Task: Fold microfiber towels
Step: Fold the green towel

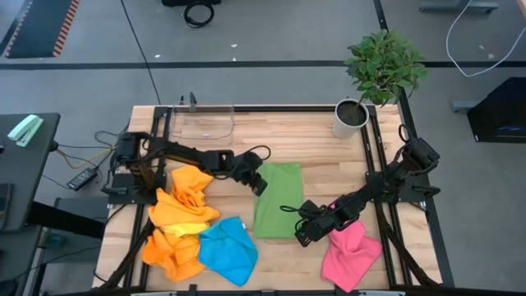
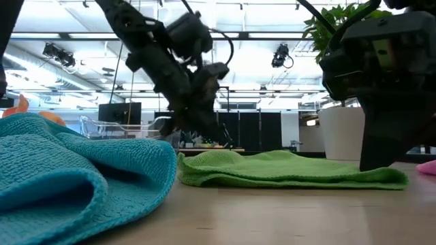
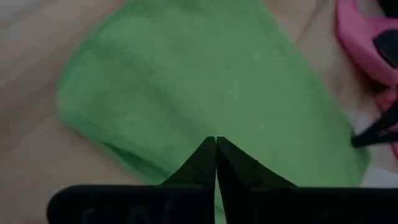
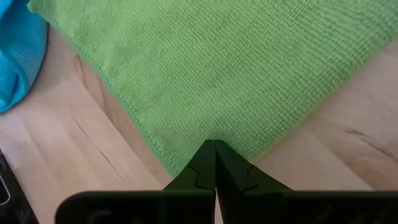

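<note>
A green microfiber towel [image 1: 277, 205] lies folded into an oblong at the table's middle. My left gripper [image 1: 260, 184] is shut at the towel's left edge, toward its far end; in its wrist view the tips [image 3: 216, 142] stand over the green cloth [image 3: 186, 81]. My right gripper [image 1: 302, 238] is shut at the towel's near right corner [image 4: 205, 134]. Orange and yellow towels [image 1: 182, 205] lie heaped at the left, a blue one [image 1: 226, 251] at the near left, a pink one [image 1: 352, 253] at the near right. My left gripper points slanting down at the green towel's left edge; whether its shut tips touch the cloth I cannot tell. My right gripper has its shut fingertips [image 4: 208, 155] at the towel's near right corner, slanting down from the near right. The towel lies flat on the table there. Whether cloth is caught between the tips I cannot tell.
A clear plastic tray [image 1: 203, 122] stands at the far left of the table and a potted plant [image 1: 362, 107] at the far right. Bare wood shows between the tray and the plant and along the near edge below the green towel.
</note>
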Robot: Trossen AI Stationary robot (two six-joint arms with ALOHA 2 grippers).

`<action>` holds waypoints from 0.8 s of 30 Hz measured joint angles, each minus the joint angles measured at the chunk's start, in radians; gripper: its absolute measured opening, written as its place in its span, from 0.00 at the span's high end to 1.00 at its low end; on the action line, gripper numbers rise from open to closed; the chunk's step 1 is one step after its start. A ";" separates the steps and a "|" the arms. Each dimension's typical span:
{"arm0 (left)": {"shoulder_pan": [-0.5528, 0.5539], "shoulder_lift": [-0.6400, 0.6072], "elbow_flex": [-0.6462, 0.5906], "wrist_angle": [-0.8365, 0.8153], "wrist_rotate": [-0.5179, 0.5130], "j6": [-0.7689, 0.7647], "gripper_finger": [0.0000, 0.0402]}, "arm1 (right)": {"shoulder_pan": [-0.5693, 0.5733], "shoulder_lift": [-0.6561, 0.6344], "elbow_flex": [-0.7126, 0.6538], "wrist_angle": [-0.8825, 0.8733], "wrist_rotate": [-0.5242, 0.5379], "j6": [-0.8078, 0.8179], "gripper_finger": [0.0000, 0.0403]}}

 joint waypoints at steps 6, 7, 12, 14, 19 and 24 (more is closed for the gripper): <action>0.026 0.055 -0.002 -0.022 0.031 0.016 0.98 | 0.000 0.000 0.001 -0.001 0.000 0.001 0.99; 0.031 0.063 -0.001 -0.014 0.034 0.016 0.98 | 0.000 0.000 0.001 -0.003 0.000 0.002 0.99; 0.074 0.062 -0.002 -0.066 0.035 0.025 0.95 | 0.000 0.000 0.002 -0.009 0.000 0.009 0.99; 0.090 0.050 -0.002 -0.087 0.031 0.026 0.96 | 0.000 0.000 0.002 -0.013 0.000 0.010 0.99; 0.112 0.004 -0.002 -0.090 0.035 0.026 0.98 | 0.000 0.000 0.002 -0.033 -0.004 0.011 0.99; 0.108 -0.037 -0.002 -0.077 0.057 0.026 0.94 | -0.007 -0.008 0.016 -0.032 -0.004 0.006 0.99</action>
